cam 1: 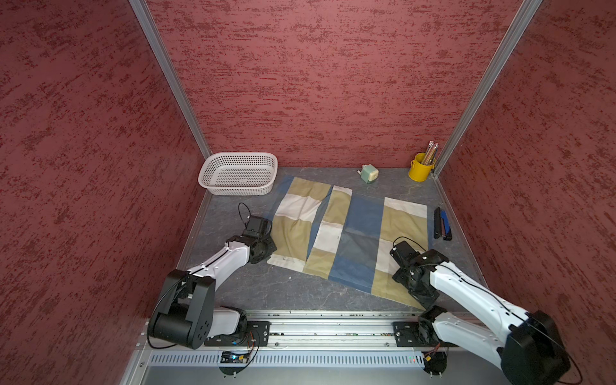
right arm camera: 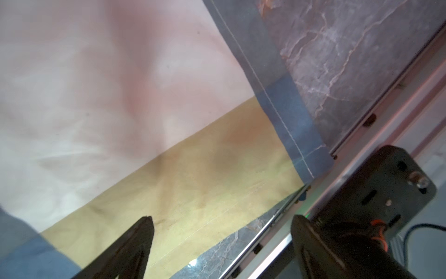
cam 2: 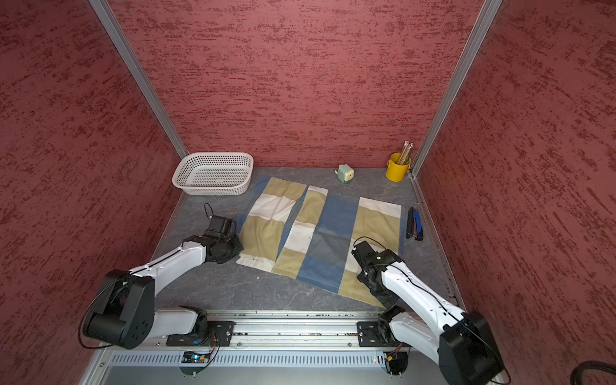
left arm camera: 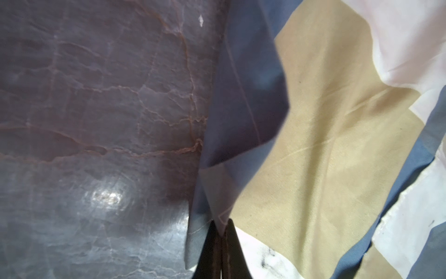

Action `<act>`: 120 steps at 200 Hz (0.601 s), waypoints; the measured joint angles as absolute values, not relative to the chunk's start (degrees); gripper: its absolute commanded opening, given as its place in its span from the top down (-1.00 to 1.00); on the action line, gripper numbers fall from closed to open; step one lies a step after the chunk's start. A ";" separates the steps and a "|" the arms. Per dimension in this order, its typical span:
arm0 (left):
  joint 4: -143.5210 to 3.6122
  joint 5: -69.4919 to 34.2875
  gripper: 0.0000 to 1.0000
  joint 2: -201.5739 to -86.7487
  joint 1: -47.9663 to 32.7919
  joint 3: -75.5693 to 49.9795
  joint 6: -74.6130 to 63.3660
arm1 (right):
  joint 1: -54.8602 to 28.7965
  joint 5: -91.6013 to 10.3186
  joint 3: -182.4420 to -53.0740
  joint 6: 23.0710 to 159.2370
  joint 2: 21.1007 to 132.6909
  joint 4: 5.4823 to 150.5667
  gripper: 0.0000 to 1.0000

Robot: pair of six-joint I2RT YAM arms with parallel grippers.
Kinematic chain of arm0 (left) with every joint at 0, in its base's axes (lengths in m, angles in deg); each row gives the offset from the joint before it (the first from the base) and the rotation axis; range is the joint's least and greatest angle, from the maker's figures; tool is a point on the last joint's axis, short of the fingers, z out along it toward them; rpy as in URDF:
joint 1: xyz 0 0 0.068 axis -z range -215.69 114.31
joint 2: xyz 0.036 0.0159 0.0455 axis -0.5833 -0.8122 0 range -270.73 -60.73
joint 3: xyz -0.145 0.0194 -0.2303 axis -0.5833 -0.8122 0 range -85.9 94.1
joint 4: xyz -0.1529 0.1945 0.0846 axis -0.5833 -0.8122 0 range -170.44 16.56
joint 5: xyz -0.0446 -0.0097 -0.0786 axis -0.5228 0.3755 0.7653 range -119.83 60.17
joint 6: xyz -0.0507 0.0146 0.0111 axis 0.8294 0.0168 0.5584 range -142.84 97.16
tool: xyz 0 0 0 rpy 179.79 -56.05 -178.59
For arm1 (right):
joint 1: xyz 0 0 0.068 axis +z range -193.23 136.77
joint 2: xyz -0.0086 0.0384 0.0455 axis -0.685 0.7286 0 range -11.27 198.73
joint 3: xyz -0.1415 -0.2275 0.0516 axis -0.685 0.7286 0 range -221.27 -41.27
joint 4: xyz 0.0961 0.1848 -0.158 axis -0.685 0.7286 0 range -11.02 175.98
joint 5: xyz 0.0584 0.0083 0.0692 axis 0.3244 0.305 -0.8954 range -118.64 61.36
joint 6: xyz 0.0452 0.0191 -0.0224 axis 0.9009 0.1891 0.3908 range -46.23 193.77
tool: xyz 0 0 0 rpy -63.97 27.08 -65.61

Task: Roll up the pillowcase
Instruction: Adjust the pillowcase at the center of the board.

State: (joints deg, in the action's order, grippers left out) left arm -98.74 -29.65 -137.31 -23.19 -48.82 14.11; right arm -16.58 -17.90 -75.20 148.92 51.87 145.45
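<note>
Red, rough-textured walls point(cam 1: 316, 83) close in a gray, veined table point(cam 1: 266, 290), with a metal rail point(cam 1: 333, 316) along its near edge. The pillowcase point(cam 1: 350, 233) lies spread and unrolled on the table between the two pincers, with one long diagonal fold running through it.

The left arm point(cam 1: 223, 263) stretches forward from the rail, its wrist bent down at the cloth's left edge. The left pincer point(left arm camera: 220, 223) is pressed together on a raised pleat of the blue border. A white basket point(cam 1: 240, 190) sits beyond it, against the back wall.

The right arm point(cam 1: 466, 286) reaches in over the near right part of the pillowcase. The right pincer point(right arm camera: 222, 217) stands wide apart and holds nothing; an olive block lies under it, and the cloth's stitched blue corner is just beside it. A yellow cup point(cam 1: 420, 170) of pencils stands well beyond this pincer, in the far corner.
</note>
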 measured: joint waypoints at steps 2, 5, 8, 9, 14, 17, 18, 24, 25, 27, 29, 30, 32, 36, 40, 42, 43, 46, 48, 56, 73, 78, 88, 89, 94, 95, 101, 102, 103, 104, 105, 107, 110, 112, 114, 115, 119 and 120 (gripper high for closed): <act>-98.74 -29.67 1.00 -137.24 -23.19 -48.82 14.06 | -16.54 -17.97 -75.20 148.84 52.41 145.43 -0.88; -98.74 -29.69 1.00 -137.11 -23.26 -48.82 14.00 | -16.49 -18.10 -75.20 148.55 53.31 145.41 -0.88; -98.80 -29.71 1.00 -136.96 -23.35 -48.82 13.89 | -16.43 -18.23 -75.20 148.38 53.90 145.39 -0.88; -98.82 -29.71 1.00 -136.91 -23.39 -48.82 13.89 | -16.43 -18.31 -75.20 148.33 54.03 145.37 -0.88; -98.93 -29.69 1.00 -136.63 -23.54 -48.82 13.80 | -16.38 -18.71 -75.20 147.79 54.77 145.34 -0.89; -99.04 -29.71 1.00 -136.37 -23.65 -48.82 13.73 | -16.38 -18.99 -75.20 147.57 55.14 145.30 -0.88; -99.04 -29.69 1.00 -136.32 -23.70 -48.82 13.73 | -16.38 -19.17 -75.20 147.33 55.32 145.30 -0.88; -99.17 -29.69 1.00 -135.78 -24.09 -48.82 13.69 | -16.34 -19.82 -75.22 146.65 56.00 145.23 -0.87; -99.17 -29.67 1.00 -135.69 -24.16 -48.82 13.69 | -16.34 -19.91 -75.22 146.54 56.08 145.26 -0.87; -99.22 -29.67 1.00 -135.52 -24.31 -48.82 13.69 | -16.32 -20.09 -75.24 146.26 56.32 145.26 -0.86; -99.26 -29.73 1.00 -135.30 -24.46 -48.82 13.69 | -16.32 -20.28 -75.24 146.04 56.63 145.23 -0.85; -99.28 -29.73 1.00 -135.21 -24.53 -48.82 13.69 | -16.32 -20.35 -75.27 145.93 56.74 145.23 -0.85; -99.28 -29.71 1.00 -134.97 -24.68 -48.82 13.67 | -16.30 -20.59 -75.29 145.60 57.00 145.26 -0.84; -99.35 -29.75 1.00 -134.49 -25.03 -48.82 13.67 | -16.27 -21.00 -75.29 145.17 57.57 145.26 -0.82; -99.35 -29.73 1.00 -134.09 -25.32 -48.82 13.65 | -16.27 -21.24 -75.29 144.64 58.01 145.28 -0.80; -99.37 -29.75 1.00 -133.88 -25.45 -48.82 13.62 | -16.27 -21.40 -75.29 144.57 58.23 145.28 -0.79; -99.39 -29.75 1.00 -133.79 -25.51 -48.82 13.62 | -16.27 -21.44 -75.29 144.49 58.29 145.28 -0.78; -99.41 -29.78 1.00 -133.42 -25.75 -48.82 13.56 | -16.27 -21.70 -75.29 143.98 58.58 145.28 -0.77; -99.41 -29.78 1.00 -133.29 -25.84 -48.82 13.54 | -16.27 -21.81 -75.29 143.98 58.68 145.28 -0.75; -99.50 -29.89 1.00 -132.56 -26.28 -48.82 13.47 | -16.27 -22.16 -75.31 143.26 59.12 145.28 -0.66; -99.59 -29.93 1.00 -131.80 -26.65 -48.82 13.34 | -16.16 -22.80 -75.38 141.65 59.38 145.28 -0.47; -99.57 -29.93 1.00 -131.63 -26.69 -48.82 13.32 | -16.10 -22.95 -75.42 141.21 59.38 145.26 -0.43; -99.57 -29.89 1.00 -131.38 -26.76 -48.82 13.32 | -16.05 -23.08 -75.57 140.53 59.52 145.23 -0.37; -99.57 -29.89 1.00 -131.34 -26.76 -48.82 13.32 | -16.05 -23.10 -75.59 140.42 59.54 145.23 -0.37; -99.57 -29.86 1.00 -131.25 -26.82 -48.82 13.32 | -16.05 -23.12 -75.72 140.03 59.67 145.28 -0.38; -99.57 -29.89 1.00 -131.21 -26.85 -48.82 13.32 | -16.05 -23.12 -75.72 139.92 59.69 145.28 -0.39; -99.57 -29.89 1.00 -131.12 -26.93 -48.82 13.32 | -15.99 -23.15 -76.01 139.22 60.02 145.28 -0.43; -99.57 -29.89 1.00 -131.10 -26.98 -48.82 13.30 | -15.99 -23.15 -76.05 139.15 60.06 145.28 -0.44; -99.57 -29.89 1.00 -131.10 -26.98 -48.82 13.30 | -15.99 -23.17 -76.14 138.98 60.19 145.28 -0.45; -99.57 -29.89 1.00 -131.10 -26.98 -48.82 13.30 | -15.97 -23.19 -76.16 138.85 60.28 145.28 -0.46; -99.57 -29.89 1.00 -131.06 -27.00 -48.82 13.30 | -15.97 -23.23 -76.25 138.65 60.43 145.28 -0.48; -99.57 -29.86 1.00 -131.03 -27.02 -48.82 13.30 | -15.97 -23.25 -76.40 138.48 60.59 145.28 -0.50; -99.57 -29.89 1.00 -130.99 -27.04 -48.82 13.30 | -15.97 -23.30 -76.62 137.86 61.00 145.28 -0.51; -99.57 -29.89 1.00 -130.97 -27.06 -48.82 13.30 | -15.95 -23.34 -76.75 137.82 61.20 145.26 -0.50; -99.57 -29.89 1.00 -130.93 -27.06 -48.82 13.30 | -15.95 -23.41 -76.95 137.43 61.48 145.28 -0.50; -99.57 -29.89 1.00 -130.90 -27.06 -48.82 13.30 | -15.97 -23.43 -77.08 137.10 61.72 145.28 -0.49; -99.57 -29.89 1.00 -130.84 -27.06 -48.82 13.30 | -15.95 -23.54 -77.43 136.60 62.40 145.23 -0.45; -99.57 -29.89 1.00 -130.84 -27.06 -48.82 13.30 | -15.95 -23.58 -77.58 136.31 62.66 145.23 -0.45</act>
